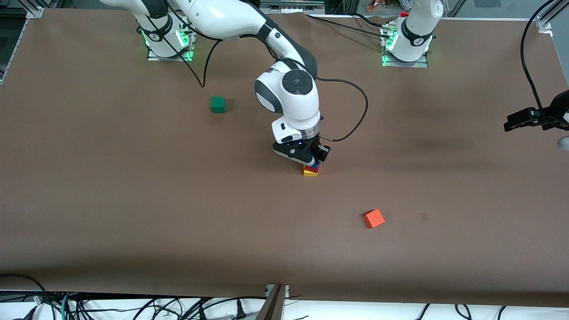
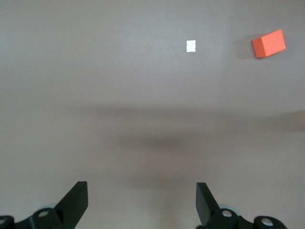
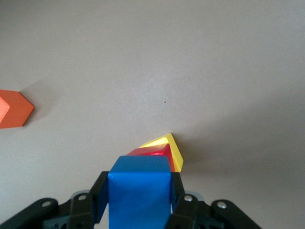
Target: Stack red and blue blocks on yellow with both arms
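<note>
The yellow cube (image 1: pixel 310 173) (image 3: pixel 175 149) rests mid-table with the red block (image 1: pixel 312 168) (image 3: pixel 151 151) stacked on it. The blue block (image 1: pixel 315 165) (image 3: pixel 139 191) is directly over the red one, and I cannot tell whether the two touch. My right gripper (image 1: pixel 316 161) (image 3: pixel 139 183) is shut on the blue block, a finger pressed on each side. My left gripper (image 1: pixel 509 125) (image 2: pixel 142 191) hangs open and empty over the table at the left arm's end, waiting.
An orange cube (image 1: pixel 374 218) (image 2: pixel 269 43) (image 3: pixel 12 109) lies nearer the front camera than the stack, toward the left arm's end. A green cube (image 1: pixel 218 104) sits near the right arm's base. A small pale mark (image 2: pixel 191 46) is on the table beside the orange cube.
</note>
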Controlling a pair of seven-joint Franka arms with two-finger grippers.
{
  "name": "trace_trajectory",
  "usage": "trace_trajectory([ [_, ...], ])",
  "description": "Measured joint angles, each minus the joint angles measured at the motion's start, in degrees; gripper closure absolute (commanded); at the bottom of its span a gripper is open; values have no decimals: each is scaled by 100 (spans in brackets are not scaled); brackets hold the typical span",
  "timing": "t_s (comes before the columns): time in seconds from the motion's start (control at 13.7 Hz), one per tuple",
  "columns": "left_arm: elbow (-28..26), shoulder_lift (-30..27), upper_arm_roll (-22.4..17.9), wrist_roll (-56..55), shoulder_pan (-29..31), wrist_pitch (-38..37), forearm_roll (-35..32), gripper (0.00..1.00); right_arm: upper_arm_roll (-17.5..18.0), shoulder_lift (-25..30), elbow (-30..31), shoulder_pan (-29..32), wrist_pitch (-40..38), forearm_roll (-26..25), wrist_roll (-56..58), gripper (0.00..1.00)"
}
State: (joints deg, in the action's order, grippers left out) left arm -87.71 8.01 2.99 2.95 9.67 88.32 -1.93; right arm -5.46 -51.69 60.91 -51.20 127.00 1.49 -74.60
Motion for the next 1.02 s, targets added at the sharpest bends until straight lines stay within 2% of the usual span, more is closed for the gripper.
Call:
trace_trajectory([
  [0.22,-3,0,14,-2,-22,25,4,0,-1,0,0,-8,0,-4,-7,1],
  [0.8,-3,0,14,-149,-29,67,134,0,-75,1,-40,11,-40,-7,-38,1],
  [1.02,-2,0,14,-155,-39,69,136,0,-186,53,-159,175,-596,-25,183,0],
])
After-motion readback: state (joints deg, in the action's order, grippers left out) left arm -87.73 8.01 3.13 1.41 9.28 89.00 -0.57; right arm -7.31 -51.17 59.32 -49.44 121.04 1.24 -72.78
